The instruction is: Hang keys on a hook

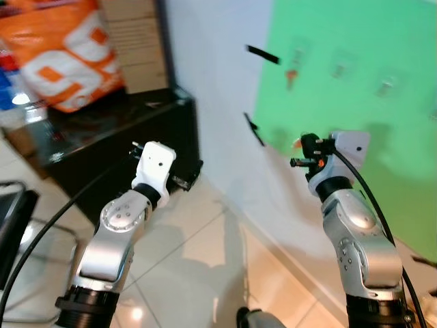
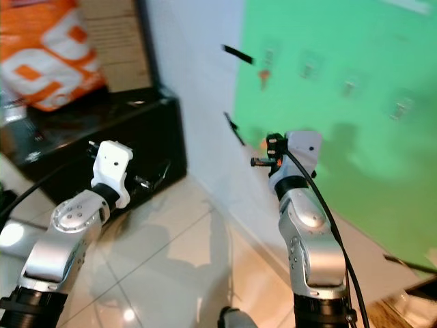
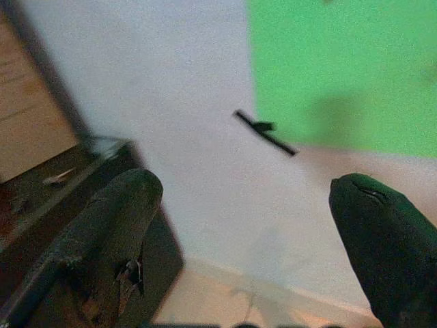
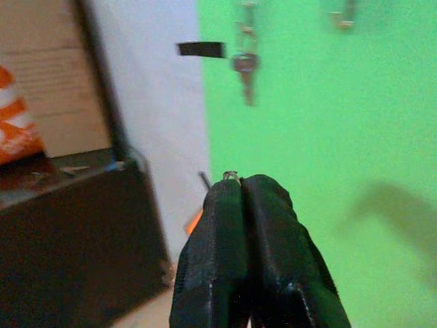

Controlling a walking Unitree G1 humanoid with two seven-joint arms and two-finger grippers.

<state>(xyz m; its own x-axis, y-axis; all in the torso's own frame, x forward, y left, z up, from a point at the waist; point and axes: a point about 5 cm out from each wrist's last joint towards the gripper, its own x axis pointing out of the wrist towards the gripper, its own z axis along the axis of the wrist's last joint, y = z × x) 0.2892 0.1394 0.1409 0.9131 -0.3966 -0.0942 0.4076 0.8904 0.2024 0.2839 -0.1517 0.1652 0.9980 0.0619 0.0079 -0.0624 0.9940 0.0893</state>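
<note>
While pinched on a ring, right gripper (image 4: 240, 188) below keys (image 4: 246, 68) on hook (image 4: 247, 17).

A key (image 4: 246, 72) hangs on the leftmost hook (image 4: 247, 14) of a wall panel (image 1: 355, 109), with a low cabinet (image 1: 116, 137) left of it bearing a bag (image 1: 65, 51).

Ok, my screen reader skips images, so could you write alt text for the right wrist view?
The right pincer, fingers pressed shut on a small metal ring, points at a green board where a key hangs from a hook. A dark cabinet stands beside the white wall.
</note>
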